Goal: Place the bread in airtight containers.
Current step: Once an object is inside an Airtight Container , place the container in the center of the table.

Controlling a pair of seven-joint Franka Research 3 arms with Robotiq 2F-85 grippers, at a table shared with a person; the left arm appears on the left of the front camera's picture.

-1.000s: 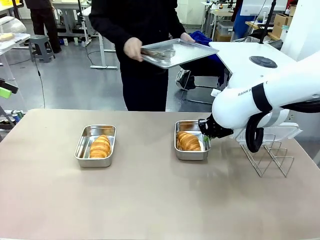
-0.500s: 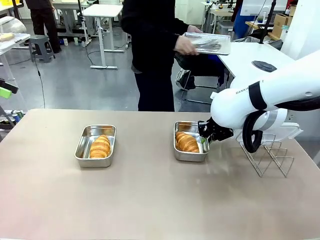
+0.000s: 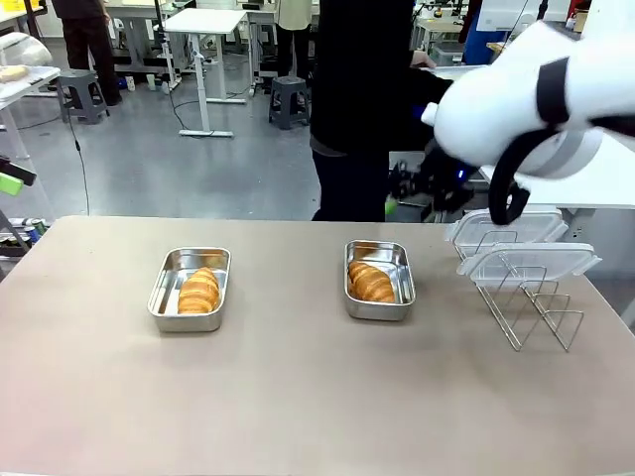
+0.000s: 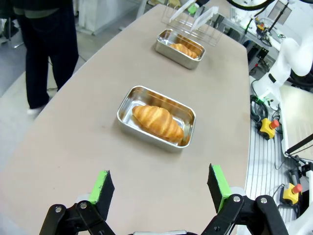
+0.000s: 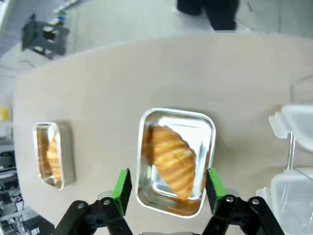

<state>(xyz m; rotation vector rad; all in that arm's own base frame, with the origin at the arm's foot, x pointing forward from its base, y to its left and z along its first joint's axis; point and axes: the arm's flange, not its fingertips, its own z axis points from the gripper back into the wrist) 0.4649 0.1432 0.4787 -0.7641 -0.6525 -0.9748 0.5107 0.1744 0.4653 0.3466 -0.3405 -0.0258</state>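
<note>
Two steel containers sit on the table, each with one croissant inside. The left container (image 3: pixel 164 285) holds bread (image 3: pixel 198 292); the right container (image 3: pixel 405 270) holds bread (image 3: pixel 373 283). My right gripper (image 3: pixel 409 194) hangs high above and behind the right container, open and empty. In its wrist view, the right gripper (image 5: pixel 167 185) looks down on that container (image 5: pixel 206 123) and its croissant (image 5: pixel 173 159). The left gripper (image 4: pixel 160 185) is open and empty, well short of the nearer container (image 4: pixel 126 106) and its croissant (image 4: pixel 157 121).
Two clear plastic lids (image 3: pixel 521 248) lean on a wire rack (image 3: pixel 536 312) at the table's right. A person in dark clothes (image 3: pixel 362 109) stands behind the far edge. Bare tabletop lies between and in front of the containers.
My right gripper has opened and risen from the right container's right rim to well above the table. The person carrying the flat tray has moved right behind the arm.
</note>
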